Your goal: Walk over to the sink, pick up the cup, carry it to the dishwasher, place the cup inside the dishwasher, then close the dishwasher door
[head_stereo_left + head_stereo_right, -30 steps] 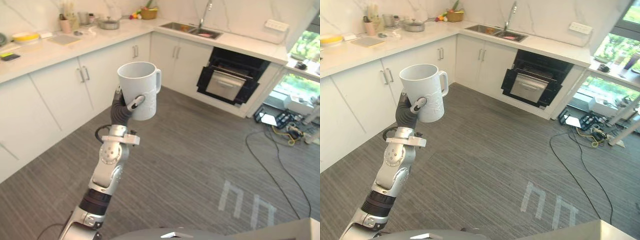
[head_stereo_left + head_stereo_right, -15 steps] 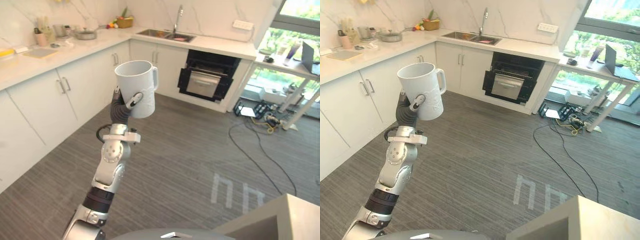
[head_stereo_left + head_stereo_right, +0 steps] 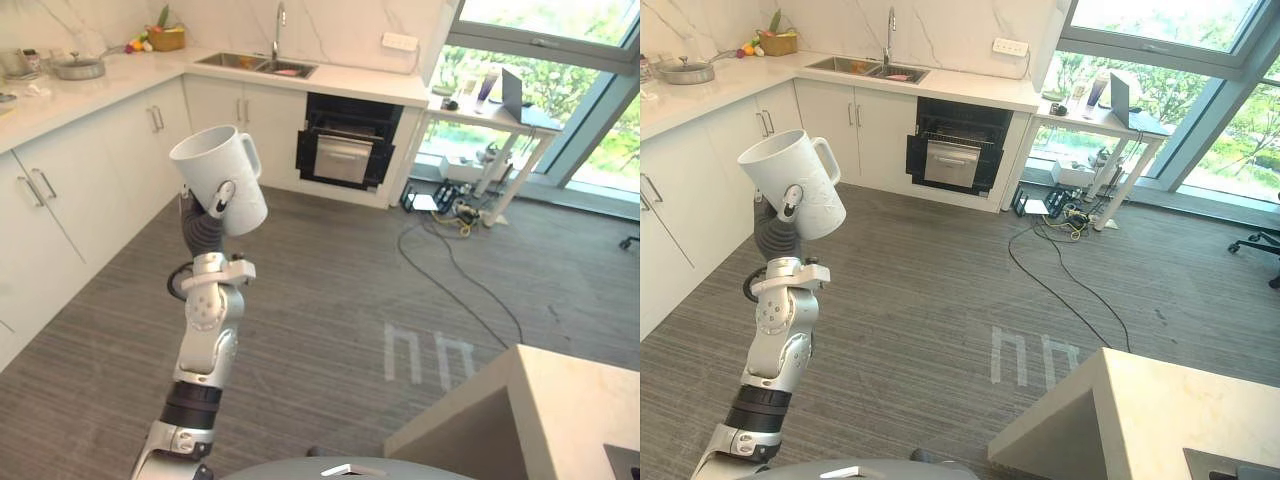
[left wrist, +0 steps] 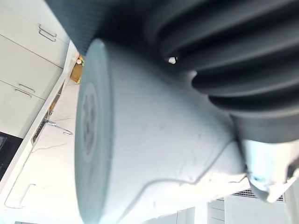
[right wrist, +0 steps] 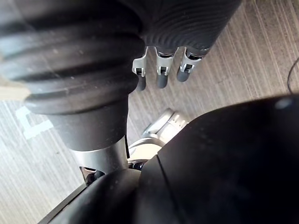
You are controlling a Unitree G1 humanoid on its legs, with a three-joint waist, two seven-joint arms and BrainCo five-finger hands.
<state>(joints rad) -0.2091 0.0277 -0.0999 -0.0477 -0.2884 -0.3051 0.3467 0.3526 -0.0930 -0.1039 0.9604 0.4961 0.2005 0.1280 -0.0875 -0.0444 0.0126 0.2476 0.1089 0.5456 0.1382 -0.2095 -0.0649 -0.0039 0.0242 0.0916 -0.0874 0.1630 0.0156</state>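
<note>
A white cup (image 3: 220, 180) with a handle is held up high in my left hand (image 3: 222, 197), tilted a little, its open mouth facing up and to the left. In the left wrist view the cup (image 4: 154, 149) lies right against the dark cover, with the fingers curled round it. The dishwasher (image 3: 345, 152) is the black unit under the counter, its door hanging open, a few metres ahead across the floor. Just left of it is the sink (image 3: 255, 64) with a tall tap. My right hand (image 5: 161, 70) hangs at my side over the floor, fingers relaxed.
White cabinets (image 3: 60, 190) run along the left wall, with a pot (image 3: 75, 68) and a fruit basket (image 3: 167, 38) on the counter. A desk with a laptop (image 3: 510, 85) stands by the window, cables (image 3: 450, 260) trail over the floor, and a beige counter corner (image 3: 520, 410) sits at lower right.
The camera has swung to the right, so the kitchen has slid left and the window and desk have come into view. The cup stays in my left hand, now tipped a little more.
</note>
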